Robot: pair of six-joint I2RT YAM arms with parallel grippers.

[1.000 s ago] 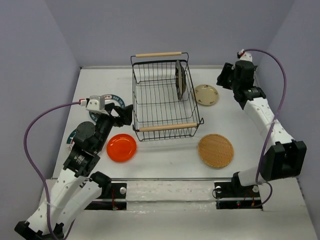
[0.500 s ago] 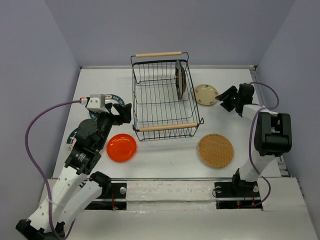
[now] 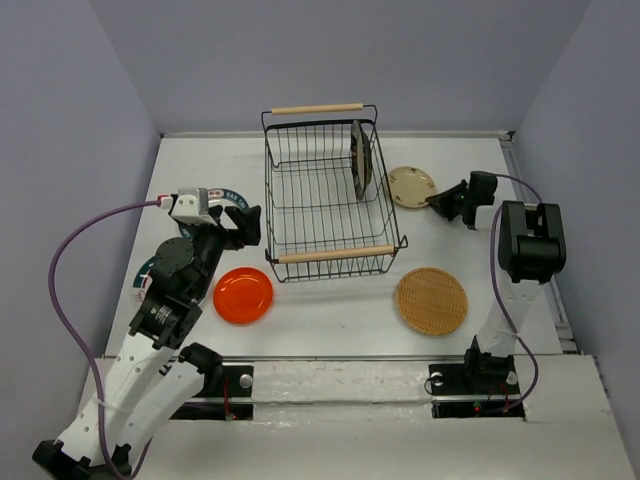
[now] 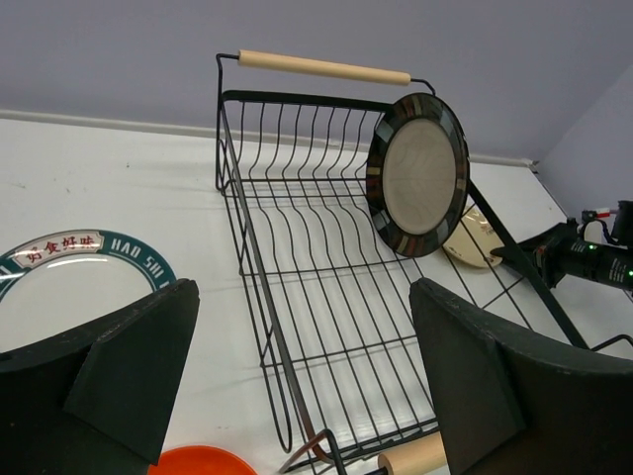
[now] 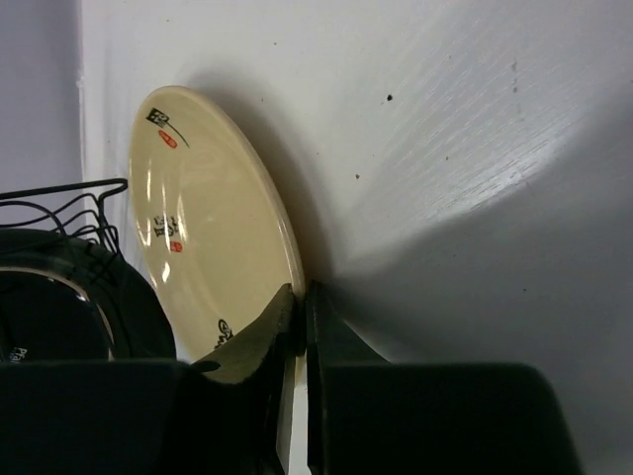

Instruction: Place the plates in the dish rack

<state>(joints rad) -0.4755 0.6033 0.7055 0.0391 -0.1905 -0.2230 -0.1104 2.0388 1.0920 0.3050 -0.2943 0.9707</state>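
Observation:
The black wire dish rack (image 3: 335,255) stands mid-table with the black-rimmed plate (image 3: 360,158) upright in its far right end. The small beige plate (image 3: 408,186) lies right of the rack. My right gripper (image 3: 441,201) is low at its right edge, and the right wrist view shows the gripper (image 5: 302,297) shut on the beige plate's (image 5: 208,228) rim. My left gripper (image 3: 245,225) is open and empty left of the rack, above a teal-rimmed white plate (image 4: 79,277). The orange plate (image 3: 243,295) lies front left and the tan woven plate (image 3: 431,300) front right.
A second teal-rimmed plate (image 3: 150,272) is mostly hidden under my left arm. The left wrist view looks along the rack (image 4: 323,67) towards the black-rimmed plate (image 4: 418,173). Walls close the table's back and sides.
My right arm has swung down from high at the back right, and its gripper now sits at table level on the beige plate's rim. My left arm has barely moved.

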